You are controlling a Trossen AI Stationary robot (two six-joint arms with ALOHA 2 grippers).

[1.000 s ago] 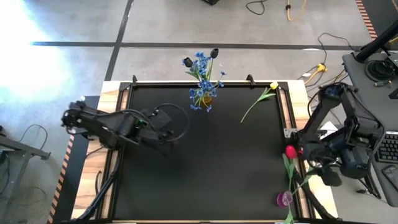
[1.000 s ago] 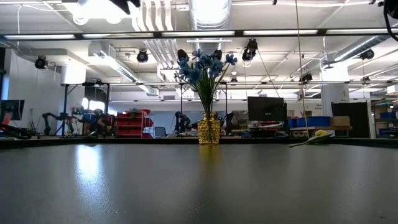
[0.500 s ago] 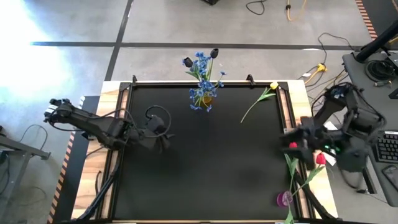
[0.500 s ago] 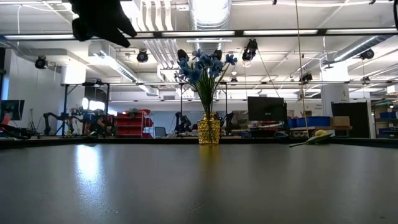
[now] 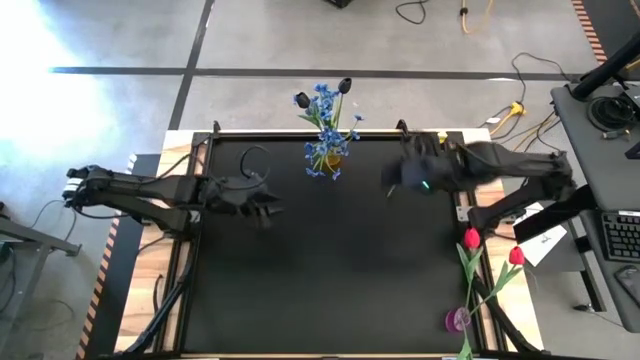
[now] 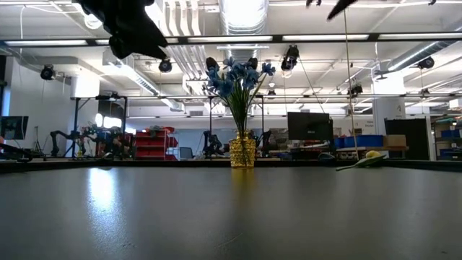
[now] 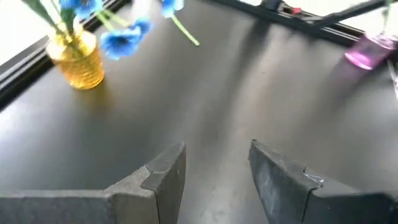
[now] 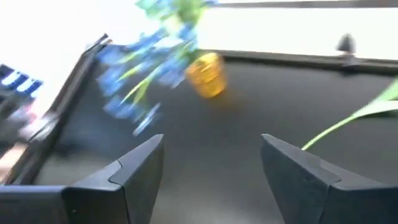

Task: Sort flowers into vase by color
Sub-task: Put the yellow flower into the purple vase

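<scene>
— High view: where's the yellow tulip (image 5: 439,138)?
— On the counter (image 5: 330,270), far edge, below my empty, parted right pincer (image 5: 408,176). Looks light, floppy; I'd pinch mid-stem. Left pincer (image 5: 262,207) parted too.

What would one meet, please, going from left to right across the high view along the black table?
Left gripper, open → gold vase of blue flowers at the far edge → right gripper, open → red tulips at the right edge.
</scene>
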